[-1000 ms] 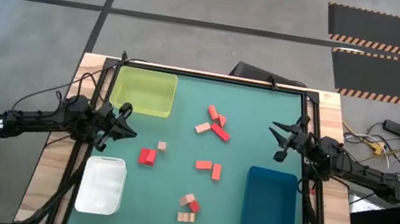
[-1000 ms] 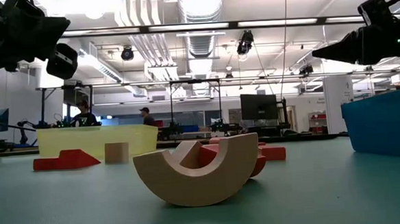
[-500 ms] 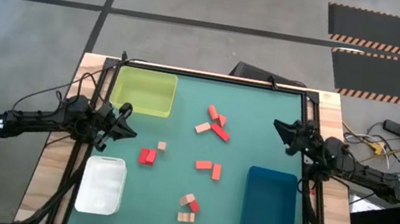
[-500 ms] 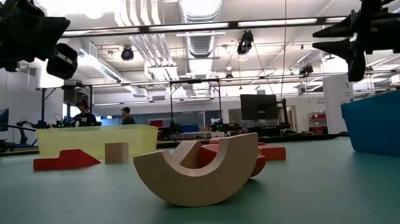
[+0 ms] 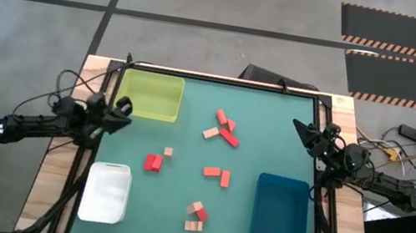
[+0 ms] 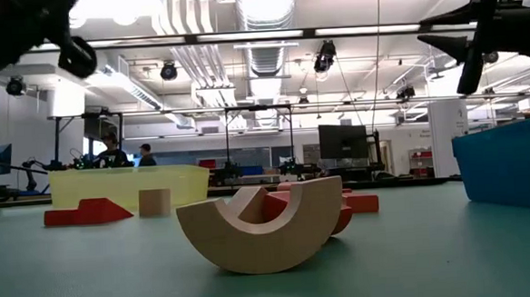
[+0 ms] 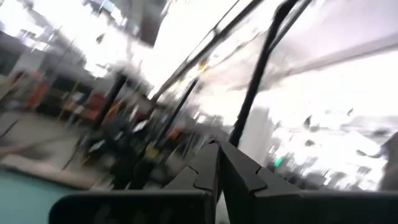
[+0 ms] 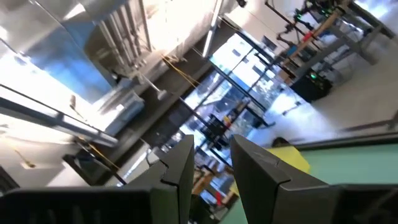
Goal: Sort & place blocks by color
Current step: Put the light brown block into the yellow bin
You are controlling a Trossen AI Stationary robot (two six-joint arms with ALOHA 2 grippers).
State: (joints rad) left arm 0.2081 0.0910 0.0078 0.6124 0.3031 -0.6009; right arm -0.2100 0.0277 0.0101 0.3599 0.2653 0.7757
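green worktop [image 5: 271,144]: blocks [image 5: 223,127] lie in small clusters, between both empty pincers. left pincer [image 5: 120,106] clenched, right pincer [image 5: 301,129] slightly parted; both tilt upward, so a descent may land off target.

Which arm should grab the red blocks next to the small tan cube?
Left, probably. The left claw sits at the mat's left edge, nearer the red blocks than the right claw at the far right edge. Both look empty.
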